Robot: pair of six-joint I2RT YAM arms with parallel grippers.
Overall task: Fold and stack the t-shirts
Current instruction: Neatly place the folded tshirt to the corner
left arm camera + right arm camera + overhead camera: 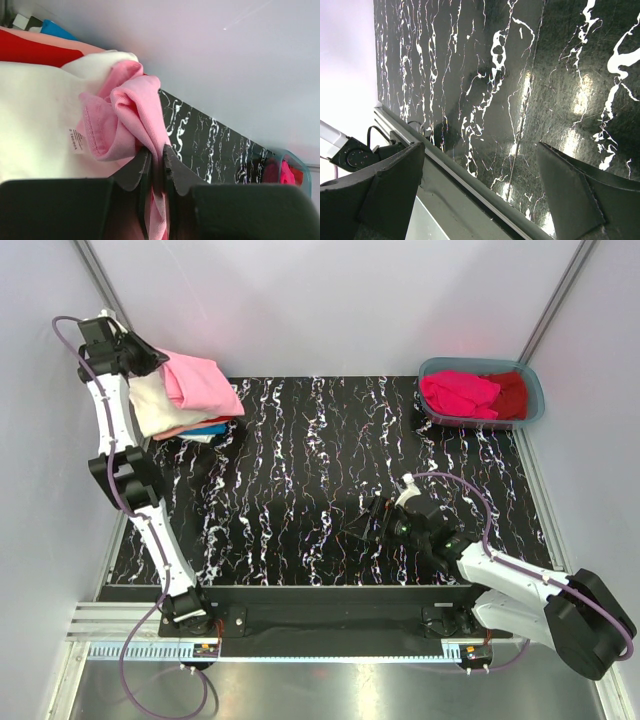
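A stack of folded t-shirts sits at the far left of the black marbled table (320, 480). The cream-white t-shirt (152, 405) lies over a dark red one (30, 50) and a blue one (212, 429). The light pink t-shirt (200, 383) rests on top, bunched. My left gripper (150, 358) is shut on a fold of the light pink t-shirt (137, 107). My right gripper (372, 520) is open and empty, low over the table near the front edge. A magenta t-shirt (460, 392) and another dark red one (512, 394) lie in the tub.
A grey-blue plastic tub (535, 390) stands at the far right corner. White walls close in at back and sides. The table's front rail (470, 185) shows just under my right gripper.
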